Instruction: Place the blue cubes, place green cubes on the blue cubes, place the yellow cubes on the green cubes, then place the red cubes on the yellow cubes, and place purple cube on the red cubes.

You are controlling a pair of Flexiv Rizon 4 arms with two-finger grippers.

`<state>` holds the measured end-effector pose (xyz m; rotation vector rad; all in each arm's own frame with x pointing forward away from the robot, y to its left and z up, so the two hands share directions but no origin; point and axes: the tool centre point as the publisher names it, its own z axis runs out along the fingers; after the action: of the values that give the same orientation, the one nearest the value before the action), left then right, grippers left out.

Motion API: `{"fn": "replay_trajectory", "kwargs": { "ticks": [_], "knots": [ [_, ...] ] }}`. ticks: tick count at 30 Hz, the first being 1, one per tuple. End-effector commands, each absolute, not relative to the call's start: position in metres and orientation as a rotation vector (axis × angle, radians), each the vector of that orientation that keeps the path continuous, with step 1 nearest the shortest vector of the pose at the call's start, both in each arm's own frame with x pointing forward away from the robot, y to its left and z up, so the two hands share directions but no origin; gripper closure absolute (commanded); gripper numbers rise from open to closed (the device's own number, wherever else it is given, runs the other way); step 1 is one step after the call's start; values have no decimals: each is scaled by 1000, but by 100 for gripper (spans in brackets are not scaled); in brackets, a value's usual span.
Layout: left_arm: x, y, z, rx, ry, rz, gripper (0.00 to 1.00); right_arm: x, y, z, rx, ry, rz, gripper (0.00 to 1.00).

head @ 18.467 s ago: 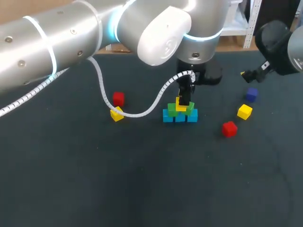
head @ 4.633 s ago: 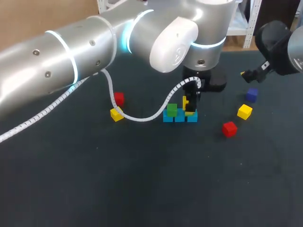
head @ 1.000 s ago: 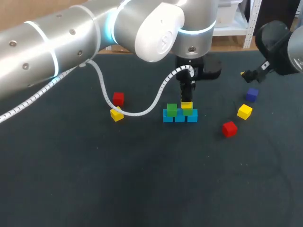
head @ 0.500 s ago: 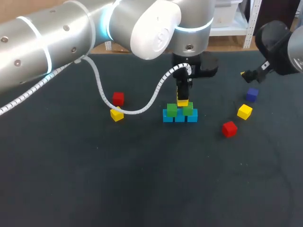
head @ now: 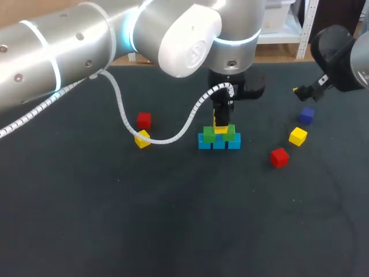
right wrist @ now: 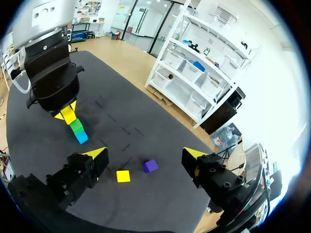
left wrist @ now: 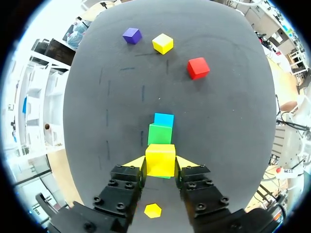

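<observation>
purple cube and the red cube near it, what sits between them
A loose yellow cube lies between the purple cube and that red cube, touching neither; the head view shows it.

- where can a pincer pass?
- over the open counter (head: 173, 231) between the stack (head: 219, 142) and the right red cube (head: 279, 157); along the near side too
- what blocks?
- the left arm (head: 115, 46) and its cable (head: 164, 140) cross beside the stack; the left pincer (left wrist: 161, 162) sits on top, clamping the held yellow cube (left wrist: 160, 158)

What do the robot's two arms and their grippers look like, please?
The left arm is silver-grey with glowing rings and a white spiral-wrapped cable; the right arm shows black and grey. The left gripper and right gripper are black with yellow-tipped fingers.
</observation>
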<state>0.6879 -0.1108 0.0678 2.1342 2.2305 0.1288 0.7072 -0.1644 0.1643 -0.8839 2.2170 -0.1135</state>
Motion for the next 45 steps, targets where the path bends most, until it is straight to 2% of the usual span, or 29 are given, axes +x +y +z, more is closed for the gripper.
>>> {"fn": "replay_trajectory", "kwargs": {
  "ticks": [1,4,5,7,10,19,23,24,25,26,27,36,45],
  "knots": [
    [689,-112,66,2131,2234,133,100,706,-165,162,-876,2207,-116,0],
    [690,-113,66,2129,2236,140,98,706,-165,162,-876,2207,-116,0],
    [690,-113,65,2129,2236,142,88,706,-165,162,-876,2207,-116,0],
    [689,-113,65,2133,2234,145,73,706,-165,162,-876,2207,-116,0],
    [689,-113,64,2135,2236,147,67,706,-165,162,-876,2207,-116,0],
    [690,-112,63,2134,2241,152,66,706,-165,162,-876,2207,-116,0],
    [690,-112,63,2136,2237,153,62,706,-165,162,-876,2207,-116,0],
    [690,-112,63,2139,2235,153,56,706,-165,162,-876,2207,-116,0],
    [690,-112,63,2140,2233,152,41,706,-165,162,-876,2207,-116,0],
    [689,-112,63,2140,2232,153,5,706,-165,162,-876,2207,-116,0],
    [689,-112,63,2141,2232,153,0,706,-165,162,-876,2207,-116,0],
    [690,-108,70,2120,2232,147,0,706,-165,162,-876,2207,-116,0],
    [704,-71,99,1942,2291,153,0,706,-165,162,-876,2207,-116,0]
  ]
}}
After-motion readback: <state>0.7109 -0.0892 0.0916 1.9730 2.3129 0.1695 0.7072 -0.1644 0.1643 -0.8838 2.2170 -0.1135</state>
